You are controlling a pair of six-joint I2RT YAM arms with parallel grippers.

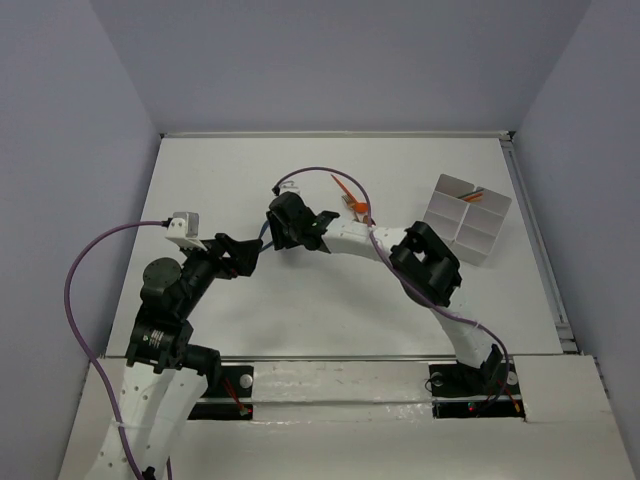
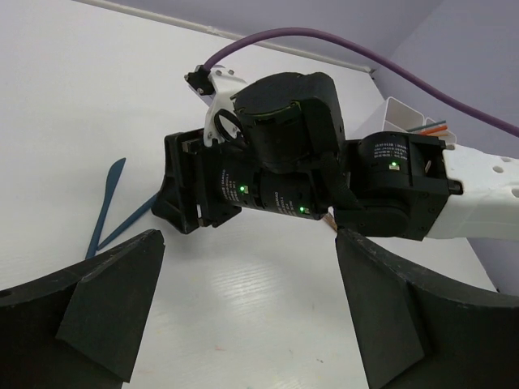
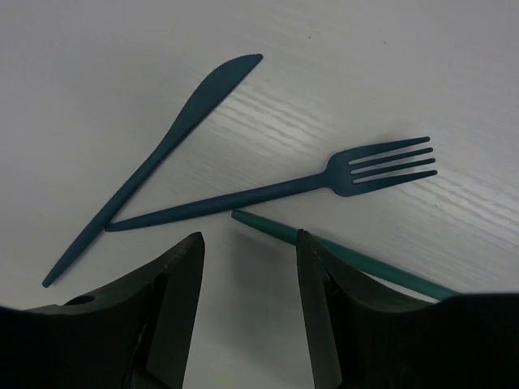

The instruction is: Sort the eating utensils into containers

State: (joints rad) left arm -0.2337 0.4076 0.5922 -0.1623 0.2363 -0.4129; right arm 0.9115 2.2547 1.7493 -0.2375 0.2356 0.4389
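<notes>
Three teal plastic utensils lie just ahead of the right gripper (image 3: 249,247), whose jaws stand part-way apart with nothing between them. Nearest, a greenish handle (image 3: 381,271) runs behind its right finger, working end hidden. Beyond lies the fork (image 3: 268,192), then the knife (image 3: 162,150), their handles meeting in a V. All look light, thin, slick and slightly springy, lying flat. I would pinch the fork mid-handle, across its narrow width. The left gripper (image 2: 249,235), facing the right gripper, gapes wide and empty. The divided tray (image 1: 470,215) sits well apart from it, with orange and teal pieces in one compartment.
</notes>
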